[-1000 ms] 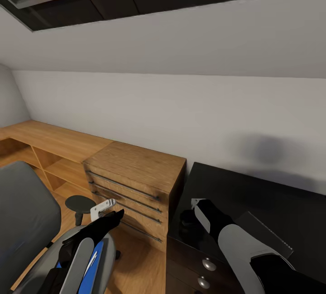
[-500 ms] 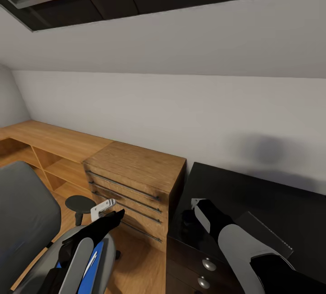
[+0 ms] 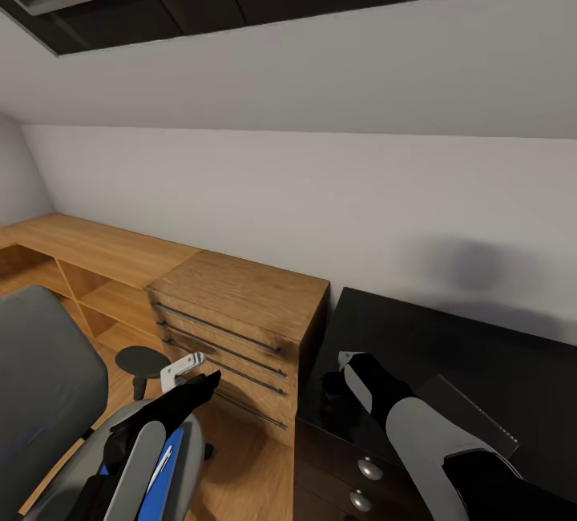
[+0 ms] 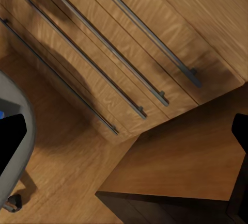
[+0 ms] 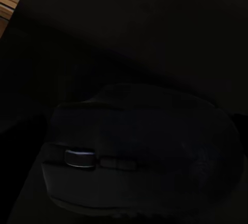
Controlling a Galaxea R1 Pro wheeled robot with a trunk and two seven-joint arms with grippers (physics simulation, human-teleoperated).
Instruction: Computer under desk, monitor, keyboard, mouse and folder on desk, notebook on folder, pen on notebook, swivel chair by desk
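The swivel chair (image 3: 48, 393) stands at the lower left, its grey seat edge (image 4: 20, 131) also in the left wrist view. The blue folder (image 3: 175, 457) lies on the seat with the white pen (image 3: 163, 463) on it, partly hidden by my left arm. My left gripper (image 3: 204, 383) hangs open above the seat's front, its fingers (image 4: 10, 141) far apart. On the black desk (image 3: 449, 345) my right gripper (image 3: 332, 401) rests at the near left corner, right over the dark mouse (image 5: 139, 152); its fingers are lost in the dark. The grey notebook (image 3: 473, 413) lies beside my right forearm.
A light-wood dresser (image 3: 240, 300) with bar-handled drawers (image 4: 103, 43) stands between chair and desk, against the white sloped wall. A low wooden shelf unit (image 3: 80, 264) runs to the left. The desk's silver-knobbed drawers (image 3: 369, 469) face me. Wooden floor (image 4: 175, 157) lies below.
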